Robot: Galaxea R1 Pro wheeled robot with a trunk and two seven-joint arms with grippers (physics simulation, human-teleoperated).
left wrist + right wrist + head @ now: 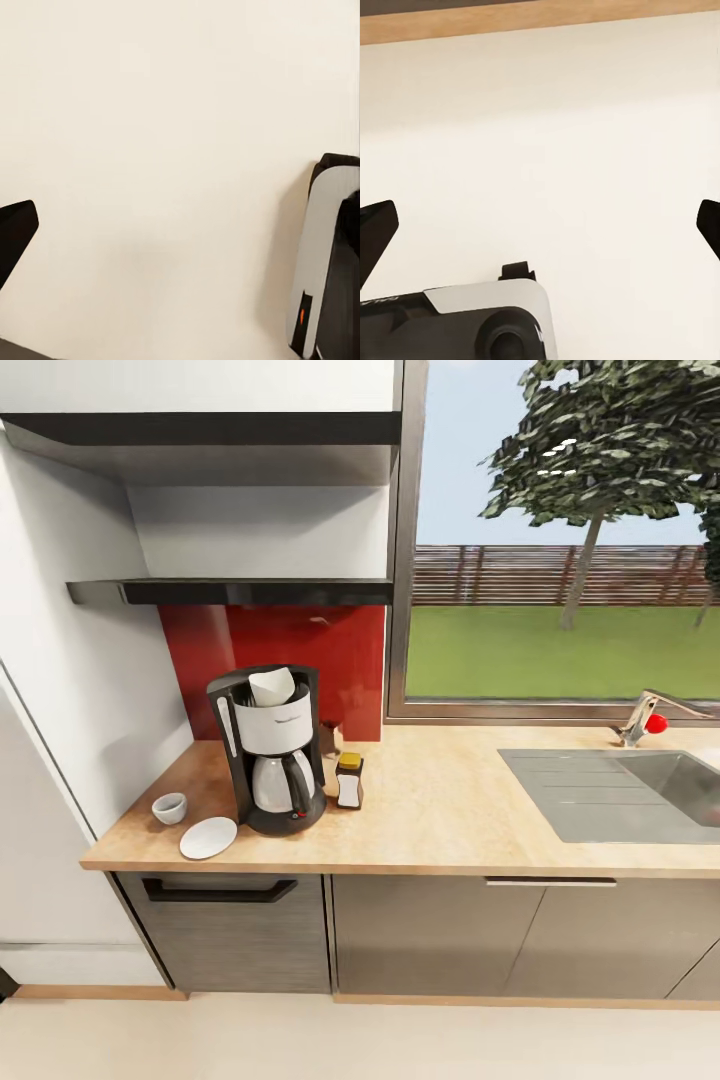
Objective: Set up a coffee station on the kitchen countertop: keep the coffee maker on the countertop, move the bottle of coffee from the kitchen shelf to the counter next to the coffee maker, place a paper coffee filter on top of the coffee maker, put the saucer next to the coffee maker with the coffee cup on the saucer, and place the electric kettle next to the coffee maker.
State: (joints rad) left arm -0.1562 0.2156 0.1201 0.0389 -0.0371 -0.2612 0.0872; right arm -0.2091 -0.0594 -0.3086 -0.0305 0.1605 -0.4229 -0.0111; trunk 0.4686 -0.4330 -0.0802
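— Our right end effector [540,225] shows two dark, wedge-shaped fingertips at opposite edges of its wrist view, spread wide with nothing between them, over a plain cream floor [540,135] edged by a wood-toned strip.

— And our left end effector [15,236]? We see one dark fingertip only, so we cannot tell how it stands. Beside it is a grey and black part of our own body over the same matte floor.

— On the table [450,800], a pale wood-grain slab, the coffee maker [270,750] stands upright: black body, white front panel, glass carafe.

— We see the paper coffee filter [272,685], a white cone, sitting in its top.

— The bottle of coffee [349,780], small with a yellow cap, stands just beside it on the sink side.

— The round white saucer [208,837] lies flat just on the other side, and the coffee cup [169,808], a small pale bowl shape, sits on the table near the saucer, not on it.

— The steel sink [640,785] is well apart.
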